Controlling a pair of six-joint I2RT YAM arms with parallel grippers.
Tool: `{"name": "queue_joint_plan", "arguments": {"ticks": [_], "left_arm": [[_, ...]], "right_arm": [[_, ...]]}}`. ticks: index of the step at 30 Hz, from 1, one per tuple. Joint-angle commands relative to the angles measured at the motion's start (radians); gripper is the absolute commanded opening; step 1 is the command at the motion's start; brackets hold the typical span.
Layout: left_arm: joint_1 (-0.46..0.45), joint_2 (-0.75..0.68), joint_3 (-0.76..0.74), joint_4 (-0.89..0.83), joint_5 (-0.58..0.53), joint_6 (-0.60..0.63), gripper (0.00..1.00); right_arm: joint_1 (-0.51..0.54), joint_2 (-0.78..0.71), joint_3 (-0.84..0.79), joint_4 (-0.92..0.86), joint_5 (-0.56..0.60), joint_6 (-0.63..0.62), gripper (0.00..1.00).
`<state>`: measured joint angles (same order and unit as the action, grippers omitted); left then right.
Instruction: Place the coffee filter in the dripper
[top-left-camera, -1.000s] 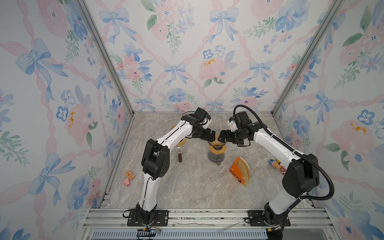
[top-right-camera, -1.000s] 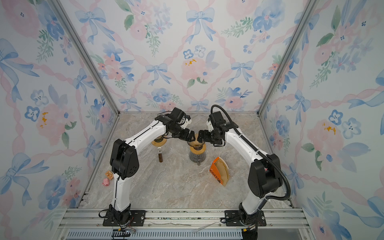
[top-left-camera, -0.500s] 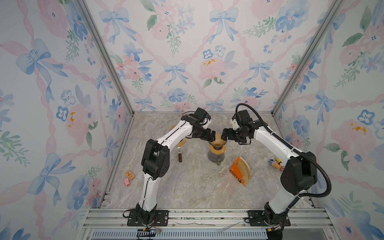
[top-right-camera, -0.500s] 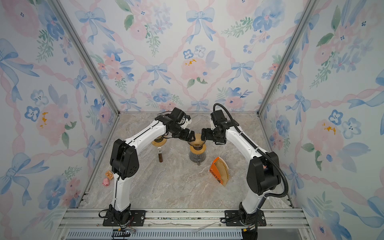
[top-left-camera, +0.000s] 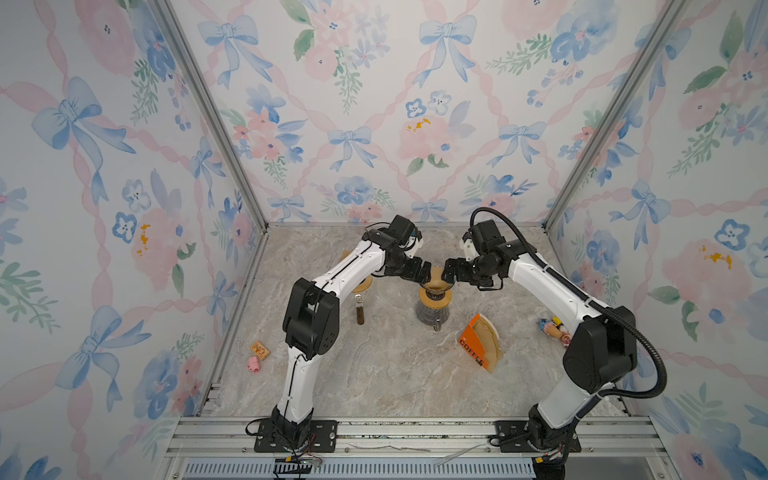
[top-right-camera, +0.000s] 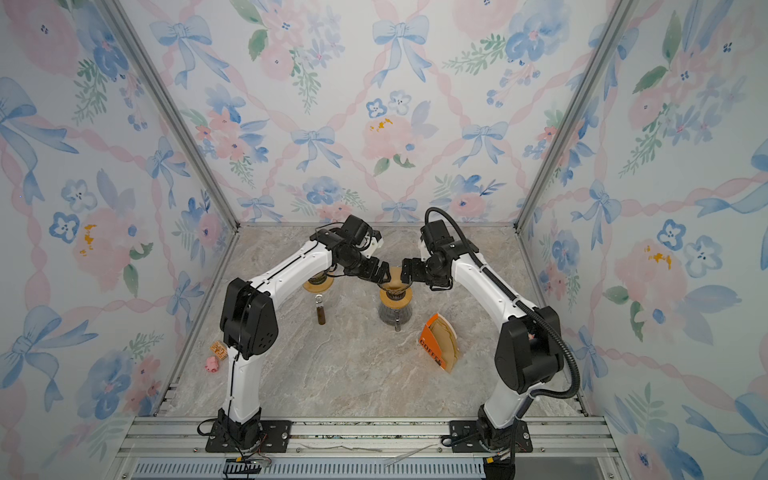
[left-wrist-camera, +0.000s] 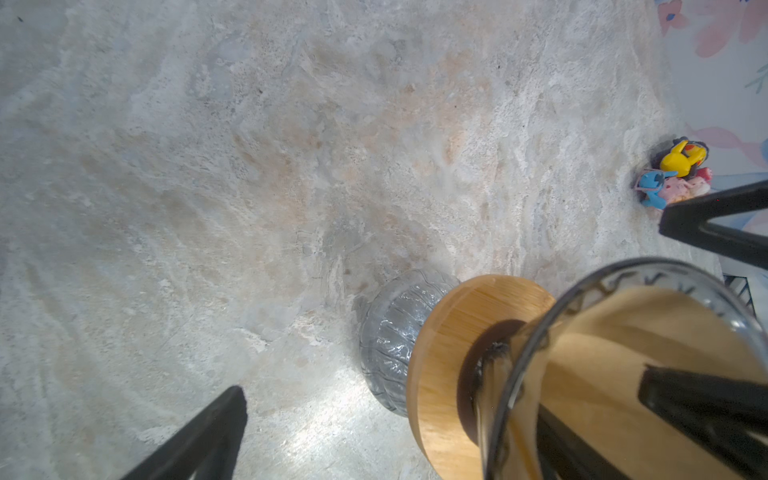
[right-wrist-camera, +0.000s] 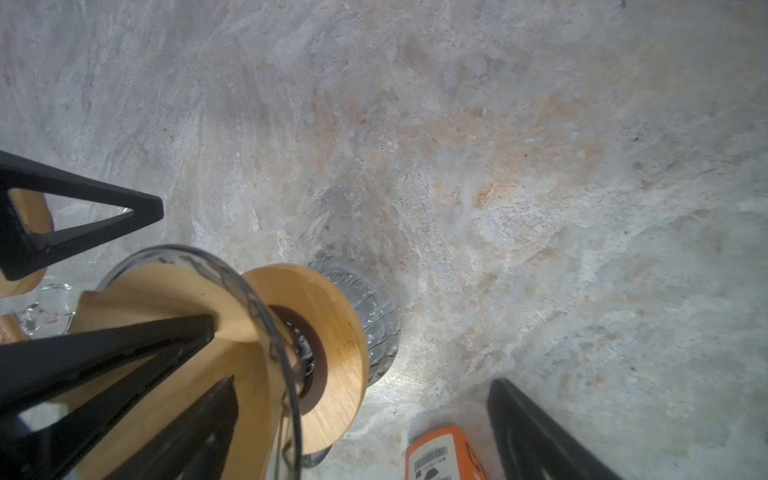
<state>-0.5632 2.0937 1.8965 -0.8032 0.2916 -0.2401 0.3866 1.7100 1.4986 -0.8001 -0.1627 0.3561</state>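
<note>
Gaping wide, both sets of jaws are released and grasp nothing. In both top views the left gripper and the right gripper close in from opposite sides on the dripper. The coffee filter sits between them, nested as a brown paper cone inside the dripper's glass funnel.

In the left wrist view one finger of the left gripper reaches across the paper of the filter inside the glass rim. Its other finger hangs outside over bare table. Whether the inner finger touches the paper I cannot tell.

The right wrist view mirrors this. One finger of the right gripper lies within the filter, and the other finger is clear of the dripper.

The dripper rests on a glass carafe about midway across the table, somewhat nearer its back edge. An orange filter pack lies near the carafe, toward the front right corner. Small toy figures sit by the right edge. A slim brown object lies left of the carafe. A pink pig and a small card lie at the left edge.
</note>
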Motion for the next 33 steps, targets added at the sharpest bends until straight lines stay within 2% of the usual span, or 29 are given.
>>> {"name": "queue_joint_plan", "arguments": {"ticks": [1, 27, 31, 33], "left_arm": [[-0.006, -0.018, 0.012, -0.019, -0.014, -0.005, 0.98], [-0.013, -0.016, 0.003, -0.018, -0.035, -0.005, 0.98], [-0.010, -0.015, 0.008, -0.018, -0.030, -0.008, 0.98], [-0.010, -0.015, 0.011, -0.017, -0.024, -0.008, 0.98]], "right_arm": [[0.014, 0.000, 0.018, -0.044, -0.037, 0.016, 0.96], [0.003, 0.076, 0.038, -0.147, 0.101, 0.058, 0.96], [-0.011, 0.067, 0.031, -0.134, 0.088, 0.069, 0.96], [-0.012, 0.049, 0.018, -0.099, 0.035, 0.065, 0.96]]}}
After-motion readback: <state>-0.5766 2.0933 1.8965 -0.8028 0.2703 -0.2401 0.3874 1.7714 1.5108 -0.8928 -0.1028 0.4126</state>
